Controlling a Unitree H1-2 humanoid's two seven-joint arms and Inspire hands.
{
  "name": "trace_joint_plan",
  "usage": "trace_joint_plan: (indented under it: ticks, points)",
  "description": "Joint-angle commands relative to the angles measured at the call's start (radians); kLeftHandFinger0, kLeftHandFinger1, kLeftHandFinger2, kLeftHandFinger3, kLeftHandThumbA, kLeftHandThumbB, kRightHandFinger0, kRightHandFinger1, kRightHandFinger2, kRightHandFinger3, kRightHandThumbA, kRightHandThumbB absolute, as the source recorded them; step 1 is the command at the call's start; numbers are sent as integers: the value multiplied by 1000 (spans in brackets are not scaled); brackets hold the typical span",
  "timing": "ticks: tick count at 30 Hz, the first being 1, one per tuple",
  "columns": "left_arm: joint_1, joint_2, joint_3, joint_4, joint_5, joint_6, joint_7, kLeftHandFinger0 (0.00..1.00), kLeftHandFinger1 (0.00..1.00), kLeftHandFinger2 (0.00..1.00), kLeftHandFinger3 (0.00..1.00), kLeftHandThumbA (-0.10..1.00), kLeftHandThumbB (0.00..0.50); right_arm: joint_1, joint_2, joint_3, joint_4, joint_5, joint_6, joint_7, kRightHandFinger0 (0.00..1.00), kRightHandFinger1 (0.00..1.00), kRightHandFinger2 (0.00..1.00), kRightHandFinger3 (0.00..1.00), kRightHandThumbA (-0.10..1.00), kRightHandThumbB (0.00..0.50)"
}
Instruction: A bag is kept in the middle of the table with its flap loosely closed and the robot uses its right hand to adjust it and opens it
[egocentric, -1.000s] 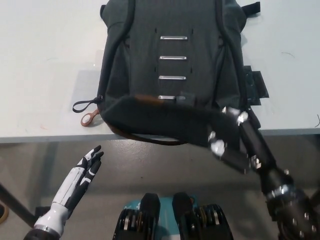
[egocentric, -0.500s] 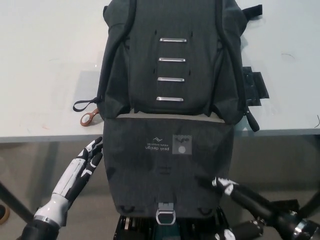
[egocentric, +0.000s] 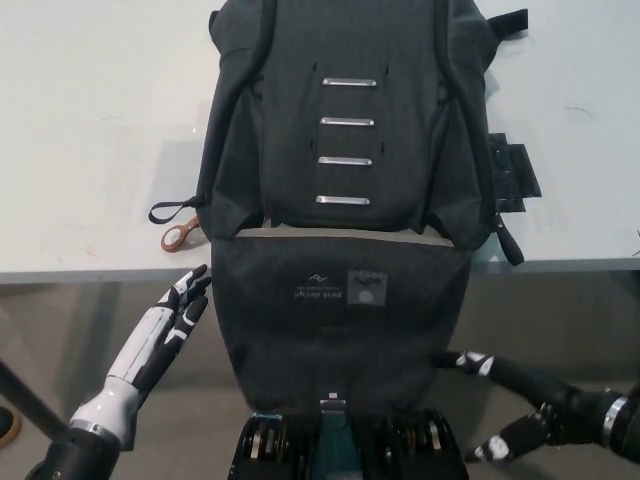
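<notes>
The bag (egocentric: 345, 120) lies flat in the middle of the table (egocentric: 90, 130), and it reaches up to 12 o'clock at the top of the picture. Its flap (egocentric: 340, 320) is folded out toward the robot and hangs down over the near table edge, at 6 o'clock from the bag. You can see the flap's inside, with a small label and a metal buckle at the very bottom. I think the flap hangs this way because it is open now, so the job looks almost done. Four silver bars (egocentric: 347, 140) run down the front of the bag where the flap would hook on. The black right hand (egocentric: 505, 400) is at 4 o'clock from the flap, low and off the table. Its fingers are spread apart and it holds nothing; one fingertip looks just beside the flap's edge. The white left hand (egocentric: 165, 325) rests at 8 o'clock, below the table edge, flat with fingers straight, holding nothing. A strap loop with a brown ring (egocentric: 177, 236) sticks out at 9 o'clock from the bag. A black strap piece (egocentric: 512, 175) lies at 3 o'clock. Nothing blocks the flap.
</notes>
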Motion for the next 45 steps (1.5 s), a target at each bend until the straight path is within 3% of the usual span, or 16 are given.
trace_joint_plan:
  ticks: [1,3,5,7,10,12,14,21,25,26,27,30,37,45]
  points:
    - [-35,21,-1,-15,3,-16,-14,1000,1000,1000,1000,961,0,-23,49,-102,44,-23,52,-125,952,884,971,1000,1000,239]
    - [-39,22,-1,-14,5,-16,-14,1000,1000,1000,1000,960,0,-18,58,-131,37,-44,60,-145,875,838,954,1000,1000,264]
    - [-41,26,-2,-17,11,-15,-14,1000,1000,1000,1000,962,0,-10,50,-151,14,-43,61,-135,829,824,955,1000,1000,245]
    - [-38,28,1,-23,7,-15,-16,1000,1000,1000,1000,962,0,17,44,-185,-28,-37,75,-141,849,841,960,1000,1000,207]
    - [-33,27,1,-37,3,-9,-18,1000,1000,1000,1000,956,0,49,57,-227,-43,-19,44,-162,908,858,948,1000,1000,214]
    - [-24,25,-2,-53,5,-3,-19,1000,1000,1000,1000,958,6,104,102,-293,-68,45,-14,-195,1000,948,1000,1000,1000,227]
    - [-15,23,-4,-68,9,5,-18,1000,1000,1000,1000,961,10,146,139,-332,-90,84,-69,-203,1000,997,1000,1000,1000,261]
    - [47,25,0,-144,-8,14,-25,1000,1000,1000,1000,947,2,289,310,-401,-127,222,-359,-212,1000,1000,1000,1000,1000,232]
    - [98,27,-2,-195,-4,-6,-24,1000,1000,1000,1000,981,27,364,399,-404,-188,295,-452,-208,1000,1000,1000,1000,1000,294]
    - [101,25,-3,-197,-2,-6,-23,1000,1000,1000,1000,985,26,365,401,-406,-190,298,-455,-205,1000,1000,1000,1000,1000,296]
    - [125,23,-2,-218,-7,-13,-22,1000,1000,1000,1000,995,41,382,424,-402,-201,288,-468,-217,1000,1000,1000,1000,1000,331]
    - [167,22,-3,-245,-5,-29,-20,1000,1000,1000,1000,1000,45,396,437,-401,-191,284,-482,-211,1000,1000,1000,1000,1000,292]
    - [265,22,13,-281,-18,-86,-7,1000,1000,1000,1000,1000,52,399,446,-415,-189,270,-488,-215,1000,1000,1000,1000,1000,328]
    - [336,12,36,-318,-28,-76,2,1000,1000,1000,1000,1000,44,389,435,-414,-172,265,-511,-215,1000,1000,1000,1000,1000,341]
